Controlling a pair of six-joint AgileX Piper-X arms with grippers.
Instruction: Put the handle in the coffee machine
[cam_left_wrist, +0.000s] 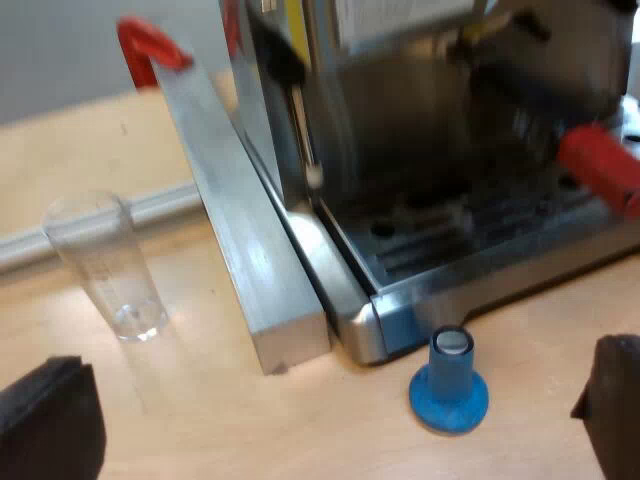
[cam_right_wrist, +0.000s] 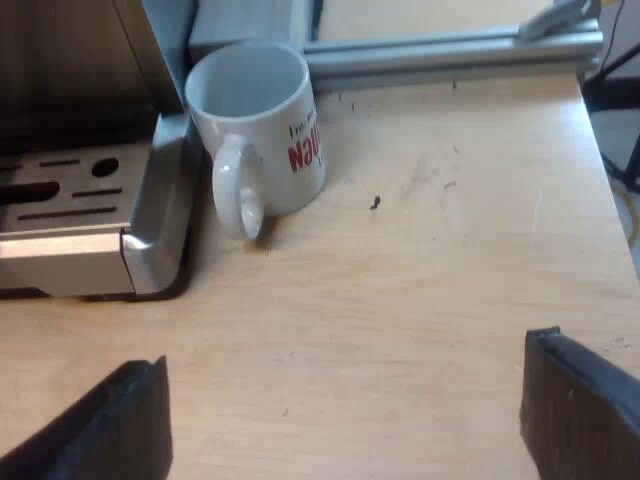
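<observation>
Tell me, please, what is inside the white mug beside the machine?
Inside the mug only its white inner wall shows, with nothing on it. The mug's near side covers its bottom, so whether any liquid lies there cannot be seen.

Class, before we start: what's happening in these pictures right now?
Neither gripper holds anything. The left gripper hangs open before the espresso machine, near the blue tamper and measuring glass standing on the table. A red handle end shows at the machine's front, above the drip tray; whether it is locked in is unclear. The right gripper hangs open over the table near the mug.
</observation>
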